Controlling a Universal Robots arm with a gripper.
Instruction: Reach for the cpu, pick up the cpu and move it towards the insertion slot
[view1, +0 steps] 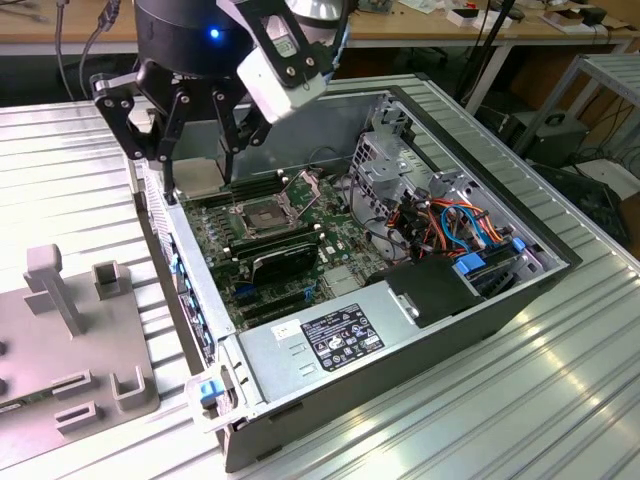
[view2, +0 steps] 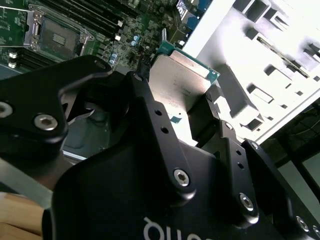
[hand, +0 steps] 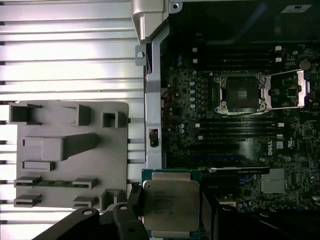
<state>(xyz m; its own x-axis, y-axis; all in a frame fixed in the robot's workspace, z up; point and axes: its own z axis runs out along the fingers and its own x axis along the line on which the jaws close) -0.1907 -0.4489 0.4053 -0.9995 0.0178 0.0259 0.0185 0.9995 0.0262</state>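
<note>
**Hidden and cut off**

In the first wrist view the gripper (hand: 172, 220) runs off the picture's edge and its black links cover the lower corners of the cpu (hand: 171, 204). In the second wrist view the links hide the cpu's near half, and the insertion slot (view2: 55, 36) is partly cropped

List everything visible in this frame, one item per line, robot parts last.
Thin square silvery-beige cpu: one, held in the gripper, above the case edge.
Silver-framed square insertion slot: one, dark centre, on the green motherboard.
Open grey computer case: one, on the ribbed metal table.
Grey plastic fixture plate: one, on the table beside the case.
Black expansion card: one, near the slot.
Black gripper: one, shut on the cpu.
</note>
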